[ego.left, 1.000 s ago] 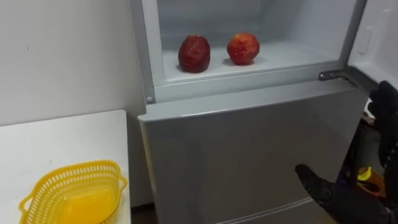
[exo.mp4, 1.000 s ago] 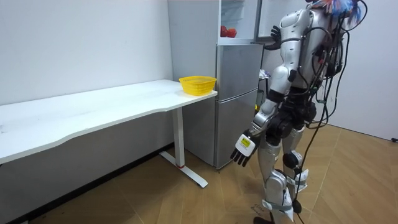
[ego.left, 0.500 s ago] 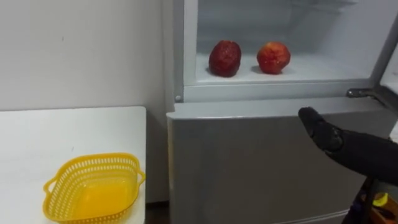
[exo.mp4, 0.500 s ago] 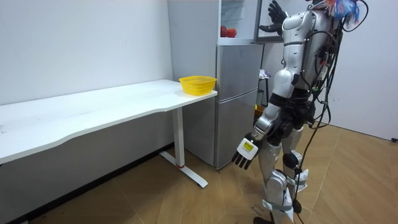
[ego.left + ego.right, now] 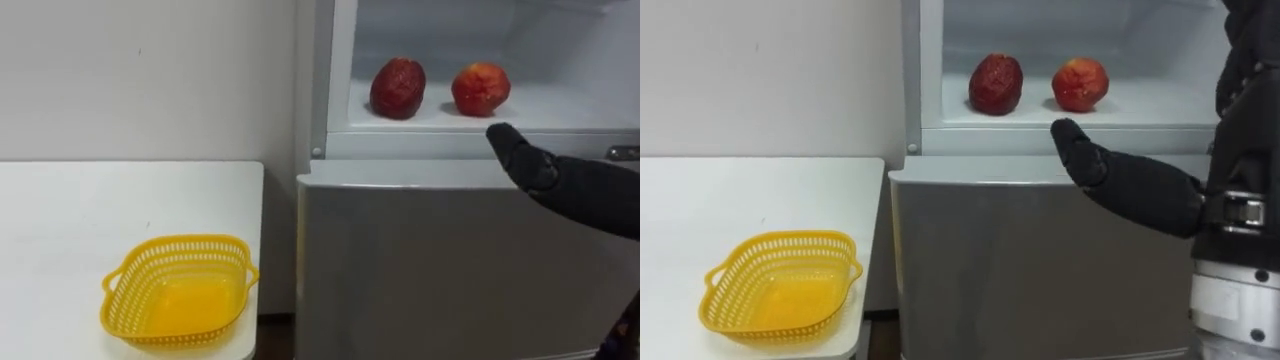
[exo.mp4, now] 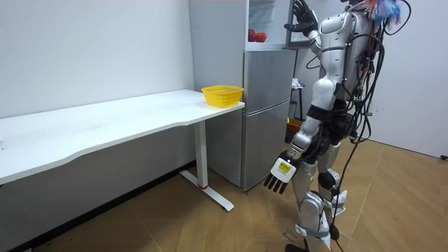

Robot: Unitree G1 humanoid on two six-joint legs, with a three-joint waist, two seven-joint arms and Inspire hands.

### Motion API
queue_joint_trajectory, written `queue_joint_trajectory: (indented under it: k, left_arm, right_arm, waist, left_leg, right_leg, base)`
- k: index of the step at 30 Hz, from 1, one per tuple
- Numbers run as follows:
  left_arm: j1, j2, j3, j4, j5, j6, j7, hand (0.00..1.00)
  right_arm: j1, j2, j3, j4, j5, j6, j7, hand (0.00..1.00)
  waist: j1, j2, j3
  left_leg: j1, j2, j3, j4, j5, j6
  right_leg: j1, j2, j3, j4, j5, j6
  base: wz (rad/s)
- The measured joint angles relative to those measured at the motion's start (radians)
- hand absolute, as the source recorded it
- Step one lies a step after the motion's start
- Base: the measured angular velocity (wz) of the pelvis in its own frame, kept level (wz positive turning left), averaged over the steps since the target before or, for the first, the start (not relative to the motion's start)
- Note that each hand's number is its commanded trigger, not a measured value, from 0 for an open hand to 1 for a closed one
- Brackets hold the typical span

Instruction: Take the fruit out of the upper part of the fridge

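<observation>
Two red fruits lie on the shelf of the open upper fridge compartment (image 5: 560, 110): a darker one (image 5: 398, 87) on the left and a brighter one (image 5: 481, 88) to its right. My right hand (image 5: 530, 165) is raised in front of the shelf's front edge, just below and right of the brighter fruit, open and touching nothing. Its fingers (image 5: 1240, 55) point upward at the view's right edge. In the room view I stand facing the fridge (image 6: 266, 105), right hand (image 6: 301, 17) up at the open compartment. My left hand (image 6: 281, 175) hangs open beside my thigh.
A yellow mesh basket (image 5: 175, 243) stands empty on the white table (image 5: 80, 200), near the table's end by the fridge. The shut lower fridge door (image 5: 450, 270) is directly before me. A white wall runs behind the table.
My right hand has risen from low beside the lower door up to the shelf's level. The head camera has swung left, so fridge and basket sit further right.
</observation>
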Motion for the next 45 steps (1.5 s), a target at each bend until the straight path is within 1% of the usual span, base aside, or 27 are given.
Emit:
queue_joint_trajectory:
  k: [1,2,3,5,6,7,9,10,11,13,18,20,23,26,28,30,32,34,35,42,44,45]
  left_arm:
    - [0.000,0.001,-0.001,-0.002,0.001,0.000,0.001,0.00]
    - [0.000,0.002,-0.002,-0.001,0.001,0.003,0.001,0.00]
    - [0.000,0.002,-0.002,-0.001,0.001,0.006,0.001,0.00]
    - [-0.001,0.002,-0.003,-0.017,0.000,0.017,0.000,0.00]
    - [-0.001,0.002,-0.003,-0.019,0.000,0.019,0.000,0.00]
    - [-0.001,0.002,-0.003,-0.021,0.000,0.021,0.000,0.00]
    - [-0.001,0.002,-0.003,-0.022,0.001,0.024,0.000,0.00]
    - [-0.001,0.003,-0.003,-0.023,0.001,0.026,0.000,0.00]
    - [0.000,0.003,-0.002,-0.028,0.001,0.029,0.001,0.00]
    - [0.000,0.003,-0.001,-0.039,0.002,0.038,0.002,0.00]
    - [0.000,0.003,0.003,-0.054,0.002,0.058,0.006,0.00]
    - [0.000,0.002,0.003,-0.070,0.002,0.069,0.009,0.00]
    - [0.000,0.001,0.002,-0.081,0.004,0.081,0.009,0.00]
    - [-0.001,0.002,-0.001,-0.083,0.016,0.082,0.010,0.00]
    - [-0.001,0.003,-0.002,-0.084,0.021,0.082,0.010,0.00]
    - [-0.001,0.003,-0.003,-0.084,0.021,0.082,0.010,0.00]
    - [-0.001,0.007,-0.002,-0.085,0.023,0.081,0.014,0.00]
    - [-0.001,0.011,-0.002,-0.085,0.036,0.081,0.018,0.00]
    - [-0.001,0.012,-0.002,-0.085,0.042,0.081,0.021,0.00]
    - [-0.001,0.019,-0.002,-0.094,0.068,0.082,0.026,0.00]
    - [0.001,0.022,-0.002,-0.105,0.068,0.085,0.026,0.00]
    - [0.001,0.023,-0.002,-0.108,0.068,0.085,0.026,0.00]
  right_arm:
    - [-0.025,-0.016,0.000,0.018,0.037,0.021,0.012,0.00]
    - [-0.036,-0.019,-0.001,0.033,0.041,0.029,0.019,0.00]
    - [-0.040,-0.019,0.000,0.043,0.043,0.030,0.024,0.00]
    - [-0.043,-0.019,0.006,0.075,0.060,0.043,0.027,0.00]
    - [-0.043,-0.019,0.008,0.085,0.061,0.047,0.028,0.00]
    - [-0.043,-0.019,0.012,0.100,0.061,0.060,0.028,0.00]
    - [-0.043,-0.019,0.017,0.123,0.061,0.066,0.031,0.00]
    - [-0.043,-0.019,0.016,0.128,0.061,0.076,0.034,0.00]
    - [-0.043,-0.019,0.016,0.129,0.062,0.082,0.036,0.00]
    - [-0.046,-0.020,0.017,0.130,0.060,0.083,0.038,0.00]
    - [-0.104,-0.020,0.019,0.185,0.079,0.088,0.053,0.00]
    - [-0.121,-0.021,0.019,0.208,0.084,0.103,0.062,0.00]
    - [-0.150,-0.021,0.019,0.241,0.092,0.119,0.067,0.00]
    - [-0.212,-0.021,0.019,0.304,0.103,0.128,0.069,0.00]
    - [-0.233,-0.023,0.019,0.321,0.110,0.128,0.069,0.00]
    - [-0.238,-0.033,0.019,0.326,0.123,0.128,0.069,0.00]
    - [-0.238,-0.060,0.023,0.340,0.138,0.128,0.067,0.00]
    - [-0.248,-0.076,0.024,0.368,0.133,0.128,0.060,0.00]
    - [-0.253,-0.085,0.024,0.379,0.132,0.136,0.054,0.00]
    - [-0.265,-0.092,0.026,0.417,0.131,0.139,0.032,0.00]
    - [-0.272,-0.095,0.026,0.446,0.131,0.139,0.031,0.00]
    - [-0.272,-0.096,0.026,0.450,0.131,0.141,0.030,0.00]
  waist:
    - [0.000,0.000,0.0003]
    - [0.000,-0.001,-0.0003]
    - [0.002,-0.001,-0.0004]
    - [0.023,0.000,0.0009]
    - [0.027,0.000,0.0013]
    - [0.030,0.000,0.0018]
    - [0.033,0.000,0.0023]
    - [0.035,0.000,0.0025]
    - [0.044,0.000,0.0025]
    - [0.054,0.000,0.0022]
    - [0.062,-0.001,0.0017]
    - [0.072,-0.001,0.0016]
    - [0.075,-0.001,0.0016]
    - [0.076,-0.001,0.0015]
    - [0.076,-0.001,0.0014]
    - [0.078,-0.003,0.0006]
    - [0.082,-0.007,-0.0002]
    - [0.083,-0.012,0.0003]
    - [0.086,-0.014,0.0005]
    - [0.098,-0.025,0.0037]
    - [0.101,-0.029,0.0055]
    - [0.101,-0.030,0.0060]
  left_leg:
    - [0.002,0.000,-0.008,0.000,0.000,0.000]
    - [0.004,0.000,-0.015,0.000,0.000,0.000]
    - [0.005,0.000,-0.018,0.000,0.000,0.000]
    - [0.010,0.000,-0.026,0.000,0.000,0.000]
    - [0.010,0.000,-0.028,0.000,0.000,0.000]
    - [0.007,0.000,-0.035,0.000,0.000,0.000]
    - [0.001,0.000,-0.042,0.000,0.000,0.000]
    - [-0.001,0.000,-0.051,0.000,0.000,0.000]
    - [-0.002,0.000,-0.052,0.000,0.000,0.000]
    - [-0.007,0.000,-0.051,0.000,0.000,0.000]
    - [-0.008,-0.001,-0.051,0.000,0.000,0.000]
    - [-0.009,-0.001,-0.052,0.001,0.000,0.000]
    - [-0.016,-0.001,-0.055,0.003,0.000,0.000]
    - [-0.016,-0.001,-0.056,0.003,0.000,0.000]
    - [-0.016,-0.001,-0.060,0.003,0.000,0.000]
    - [-0.016,-0.001,-0.062,0.003,0.000,0.000]
    - [-0.015,-0.002,-0.074,0.003,0.000,0.000]
    - [-0.015,-0.002,-0.082,0.003,0.000,0.000]
    - [-0.015,-0.002,-0.085,0.003,0.000,0.000]
    - [-0.015,-0.002,-0.087,0.003,0.000,0.000]
    - [-0.016,-0.003,-0.108,0.002,0.000,0.000]
    - [-0.017,-0.003,-0.111,0.002,0.000,0.000]
  right_leg:
    - [0.007,0.000,-0.009,-0.002,0.000,0.000]
    - [0.012,-0.001,-0.025,-0.002,0.000,0.000]
    - [0.013,-0.001,-0.026,-0.002,0.000,0.000]
    - [0.012,-0.001,-0.031,-0.002,0.000,0.000]
    - [0.013,-0.001,-0.034,-0.002,0.000,0.000]
    - [0.013,-0.002,-0.046,-0.002,0.000,0.000]
    - [0.013,-0.003,-0.060,-0.003,0.000,0.000]
    - [0.013,-0.003,-0.072,-0.002,0.000,0.000]
    - [0.013,-0.004,-0.080,-0.003,0.000,0.000]
    - [0.012,-0.004,-0.080,-0.002,0.000,0.000]
    - [0.011,-0.005,-0.080,-0.002,0.000,0.000]
    - [0.011,-0.005,-0.080,-0.002,0.000,0.000]
    - [0.009,-0.005,-0.081,-0.002,0.000,0.000]
    - [0.009,-0.005,-0.081,-0.002,0.000,0.000]
    - [0.010,-0.005,-0.081,-0.002,0.000,0.000]
    - [0.011,-0.005,-0.080,-0.001,0.000,0.000]
    - [0.011,-0.005,-0.080,-0.001,0.000,0.000]
    - [0.011,-0.004,-0.080,-0.001,0.000,0.000]
    - [0.010,-0.004,-0.080,-0.001,0.000,0.000]
    - [0.010,-0.004,-0.080,-0.001,0.000,0.000]
    - [0.010,-0.004,-0.080,-0.001,0.000,0.000]
    - [0.010,-0.004,-0.080,-0.001,0.000,0.000]
  base:
    - [0.11]
    - [0.14]
    - [0.11]
    - [0.00]
    - [0.00]
    - [0.09]
    - [0.13]
    - [0.09]
    - [0.06]
    - [0.00]
    - [0.00]
    - [0.00]
    - [0.06]
    - [0.01]
    - [0.04]
    - [0.04]
    - [0.07]
    - [0.03]
    - [0.00]
    - [0.00]
    - [0.05]
    - [0.05]
